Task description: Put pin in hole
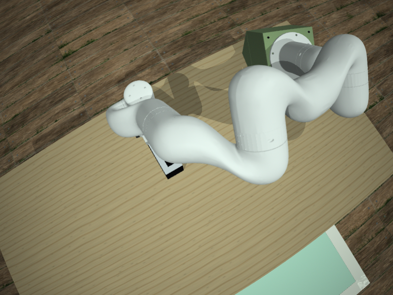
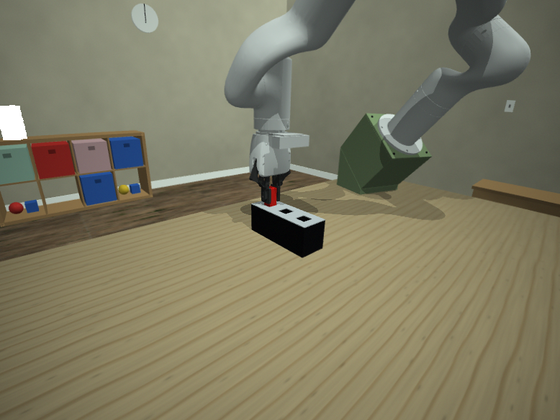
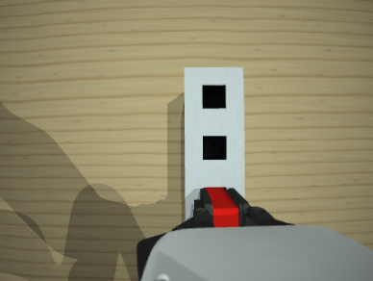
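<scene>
Two holes lie uncovered beyond the claw (image 2: 270,190) pinching the pin (image 2: 271,195) at the block's (image 2: 289,234) end.

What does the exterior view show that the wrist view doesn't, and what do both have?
Only the exterior view shows much of the arm, its green base, the block's black sides, and the shelf with colored bins by the wall. Only the wrist view looks straight down on the block's light top, showing the two open holes lined up beyond the pin. Both show the gripper shut on the red pin at one end of the block, on the wooden table.
</scene>
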`<state>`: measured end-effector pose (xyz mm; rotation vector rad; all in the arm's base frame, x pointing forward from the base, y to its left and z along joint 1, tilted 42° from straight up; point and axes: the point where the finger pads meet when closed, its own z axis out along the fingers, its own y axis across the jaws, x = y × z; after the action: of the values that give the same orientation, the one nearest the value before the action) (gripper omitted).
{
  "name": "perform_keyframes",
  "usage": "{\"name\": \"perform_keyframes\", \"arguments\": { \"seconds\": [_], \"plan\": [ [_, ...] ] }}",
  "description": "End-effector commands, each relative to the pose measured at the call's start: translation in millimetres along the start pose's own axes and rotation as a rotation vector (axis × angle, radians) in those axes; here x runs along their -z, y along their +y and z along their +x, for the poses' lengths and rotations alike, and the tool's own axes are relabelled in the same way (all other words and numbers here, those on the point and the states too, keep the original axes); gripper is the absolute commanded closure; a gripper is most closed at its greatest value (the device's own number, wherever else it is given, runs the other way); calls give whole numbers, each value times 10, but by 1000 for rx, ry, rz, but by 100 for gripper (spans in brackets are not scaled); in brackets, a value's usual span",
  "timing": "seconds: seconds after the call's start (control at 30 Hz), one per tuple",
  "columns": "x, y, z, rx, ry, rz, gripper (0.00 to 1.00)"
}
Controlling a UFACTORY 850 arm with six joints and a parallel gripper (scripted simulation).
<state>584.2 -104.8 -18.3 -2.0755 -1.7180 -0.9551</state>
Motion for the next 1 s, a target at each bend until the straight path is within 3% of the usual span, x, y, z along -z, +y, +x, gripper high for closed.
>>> {"name": "perform_keyframes", "arguments": {
  "seconds": [0.0,0.03,0.07,0.97],
  "plan": [
    [7,8,-2,0,0,-1,100],
    [7,8,-2,0,0,-1,100],
    [7,8,-2,0,-1,-1,0],
    [7,8,-2,0,-1,-1,0]
  ]
}}
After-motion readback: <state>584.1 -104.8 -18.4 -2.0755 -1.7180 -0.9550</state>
